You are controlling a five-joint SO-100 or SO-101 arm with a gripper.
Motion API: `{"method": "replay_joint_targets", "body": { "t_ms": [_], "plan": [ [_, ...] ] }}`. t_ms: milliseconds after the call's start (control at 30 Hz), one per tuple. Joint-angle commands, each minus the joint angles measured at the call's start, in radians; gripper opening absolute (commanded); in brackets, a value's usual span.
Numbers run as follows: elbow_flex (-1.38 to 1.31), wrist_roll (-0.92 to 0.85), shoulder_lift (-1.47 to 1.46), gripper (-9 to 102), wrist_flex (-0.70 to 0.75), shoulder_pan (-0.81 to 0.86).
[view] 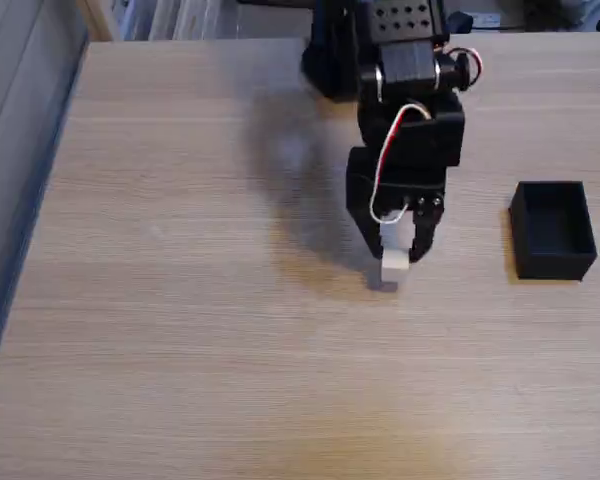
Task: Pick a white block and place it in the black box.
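In the fixed view, the gripper (397, 262) is seen pointing down over the middle of the wooden table (180, 350), and the white block (395, 266) is pinched between its dark fingers, with the jaws closed against the block's sides. The block's lower edge sits at or just above the tabletop; whether it is touching the wood cannot be told from this angle. The black box (552, 230) is found well apart to the right in this view, open top up, and nothing is visible inside it. The pickup step is judged to be in hand: the grasp appears made, and the carry is not yet begun. A lift clear of the table is called for next, then a swing to the right until the block is held above the box opening, high enough for the near wall to be cleared, before release is attempted.
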Motion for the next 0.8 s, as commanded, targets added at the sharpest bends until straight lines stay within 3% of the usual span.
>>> {"method": "replay_joint_targets", "body": {
  "t_ms": [0, 333, 767],
  "plan": [
    [0.129, -0.015, 0.241, 0, -0.011, -0.064],
    [0.367, -0.012, 0.687, 0, 0.026, -0.391],
    [0.104, 0.060, 0.431, 0, 0.026, -0.584]
  ]
}}
